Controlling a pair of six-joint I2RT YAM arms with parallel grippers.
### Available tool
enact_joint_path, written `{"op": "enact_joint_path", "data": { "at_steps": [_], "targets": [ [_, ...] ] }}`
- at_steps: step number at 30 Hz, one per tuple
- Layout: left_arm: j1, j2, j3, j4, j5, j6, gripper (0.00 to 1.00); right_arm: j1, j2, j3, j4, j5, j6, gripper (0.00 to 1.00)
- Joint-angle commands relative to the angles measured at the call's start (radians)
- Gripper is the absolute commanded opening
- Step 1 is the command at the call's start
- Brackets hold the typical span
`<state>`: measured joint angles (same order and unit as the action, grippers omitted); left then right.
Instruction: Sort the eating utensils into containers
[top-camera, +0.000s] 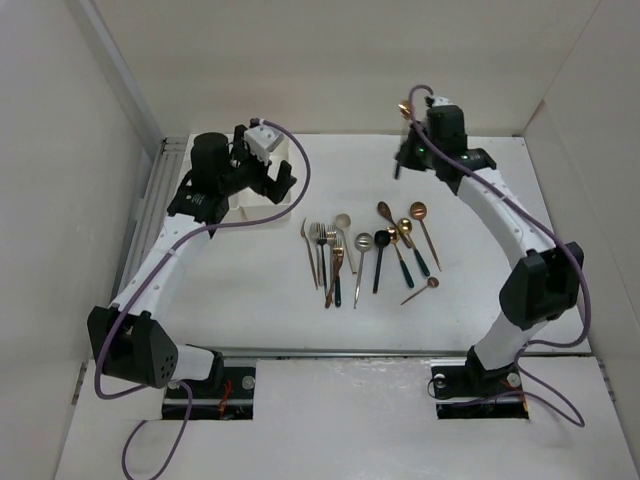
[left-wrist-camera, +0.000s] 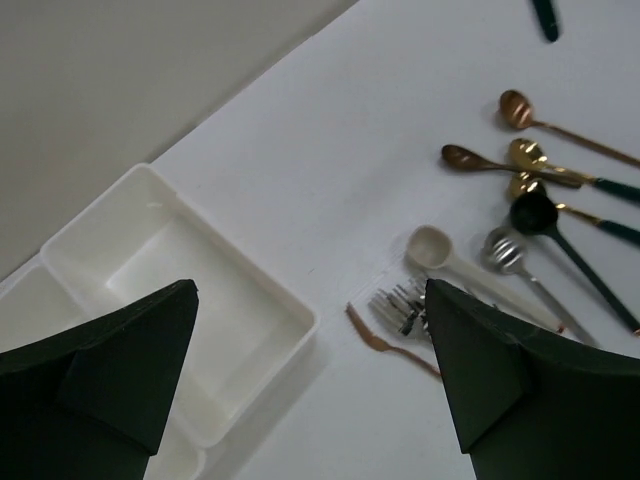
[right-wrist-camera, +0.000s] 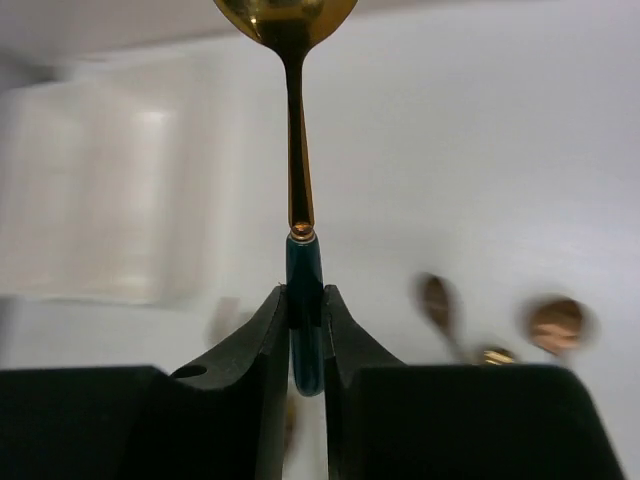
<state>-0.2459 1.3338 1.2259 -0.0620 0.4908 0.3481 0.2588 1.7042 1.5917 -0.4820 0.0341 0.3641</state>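
Several eating utensils (top-camera: 365, 250), silver, gold, copper and dark-handled spoons and forks, lie in a loose group at the table's middle. They also show at the right of the left wrist view (left-wrist-camera: 520, 215). The two joined white containers (left-wrist-camera: 290, 315) sit at the back left, partly hidden under my left gripper in the top view (top-camera: 262, 209). My left gripper (left-wrist-camera: 310, 370) is open and empty, above the containers' right edge (top-camera: 270, 185). My right gripper (right-wrist-camera: 305, 310) is shut on the teal handle of a gold spoon (right-wrist-camera: 298, 150) and holds it in the air at the back right (top-camera: 407, 140).
White walls enclose the table at the back and both sides. A metal rail (top-camera: 150, 200) runs along the left edge. The containers show blurred at the left of the right wrist view (right-wrist-camera: 90, 190).
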Motion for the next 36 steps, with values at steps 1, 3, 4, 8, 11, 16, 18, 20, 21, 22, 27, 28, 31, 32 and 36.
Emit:
{"op": "enact_joint_path", "data": {
  "at_steps": [1,3,4,8,11,16,18,20,21,22,27,28,31,32,36],
  "targets": [
    [-0.004,-0.001,0.093,0.024,0.12,-0.145,0.96,0.173,-0.061,0.04,0.308,-0.143,0.157,0.0],
    [-0.004,0.028,0.119,0.034,0.165,-0.205,0.96,0.239,-0.051,0.059,0.385,-0.225,0.193,0.0],
    [-0.004,0.028,0.141,0.034,0.187,-0.23,0.96,0.255,-0.038,0.088,0.443,-0.267,0.203,0.0],
    [-0.004,0.038,0.15,0.109,0.27,-0.345,0.99,0.319,0.027,0.174,0.491,-0.413,0.219,0.0],
    [-0.004,0.038,0.15,0.134,0.302,-0.37,0.99,0.342,0.041,0.195,0.511,-0.431,0.219,0.0],
    [-0.004,0.038,0.13,0.186,0.311,-0.422,0.98,0.353,0.041,0.186,0.52,-0.421,0.219,0.0],
    [-0.004,0.038,0.13,0.2,0.334,-0.442,0.96,0.362,0.041,0.176,0.529,-0.434,0.219,0.0],
    [-0.004,0.048,0.13,0.2,0.335,-0.442,0.91,0.362,0.041,0.175,0.54,-0.445,0.228,0.0],
    [-0.004,0.059,0.139,0.2,0.335,-0.442,0.88,0.372,0.041,0.175,0.551,-0.457,0.237,0.0],
    [-0.004,0.059,0.139,0.183,0.335,-0.442,0.84,0.381,0.041,0.175,0.551,-0.458,0.237,0.0],
    [0.005,0.097,0.158,0.162,0.325,-0.466,0.49,0.399,0.041,0.175,0.56,-0.468,0.237,0.0],
    [0.005,0.097,0.158,0.162,0.325,-0.477,0.42,0.399,0.041,0.165,0.56,-0.468,0.237,0.0],
    [0.014,0.097,0.158,0.162,0.316,-0.477,0.2,0.399,0.041,0.165,0.56,-0.468,0.237,0.0],
    [0.014,0.097,0.158,0.162,0.316,-0.477,0.15,0.399,0.041,0.165,0.56,-0.468,0.237,0.0],
    [0.025,0.097,0.158,0.162,0.305,-0.491,0.0,0.399,0.063,0.165,0.56,-0.468,0.237,0.0]
  ]
}}
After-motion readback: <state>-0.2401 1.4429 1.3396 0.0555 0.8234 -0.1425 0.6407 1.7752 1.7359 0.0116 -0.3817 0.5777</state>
